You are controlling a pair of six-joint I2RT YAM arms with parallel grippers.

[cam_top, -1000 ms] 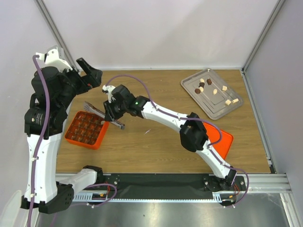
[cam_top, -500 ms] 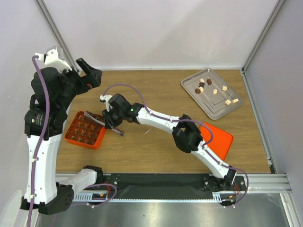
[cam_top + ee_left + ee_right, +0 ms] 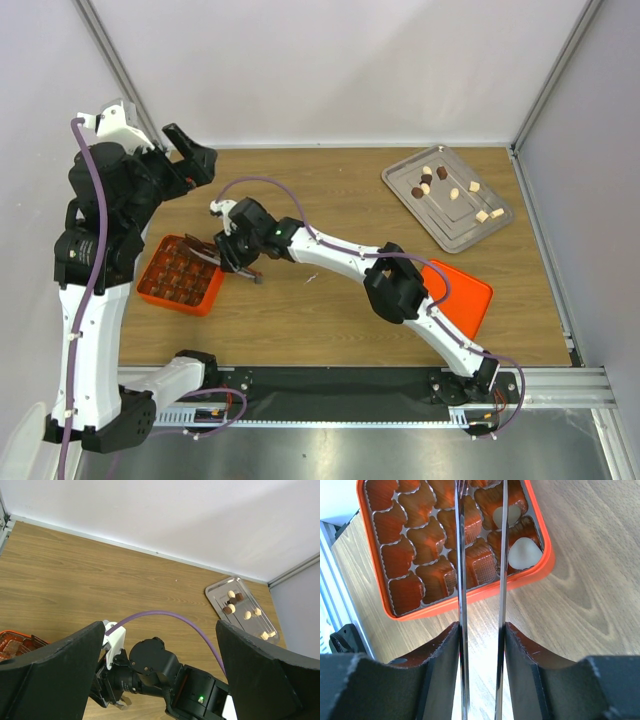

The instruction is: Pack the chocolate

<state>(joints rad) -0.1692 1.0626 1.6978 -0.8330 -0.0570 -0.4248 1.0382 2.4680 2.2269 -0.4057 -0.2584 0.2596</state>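
1. Chocolate (image 3: 441, 172): nine pieces are counted on the metal tray (image 3: 455, 232), three dark and six cream. Two more cream pieces are seated in adjacent cells of the orange box (image 3: 175, 303).
2. One pair of tongs (image 3: 462, 580) is clamped by the right gripper (image 3: 481, 630), blades over the box.
3. The left gripper (image 3: 160, 630) is held wide apart, empty.
4. One orange lid (image 3: 470, 300) is seen.
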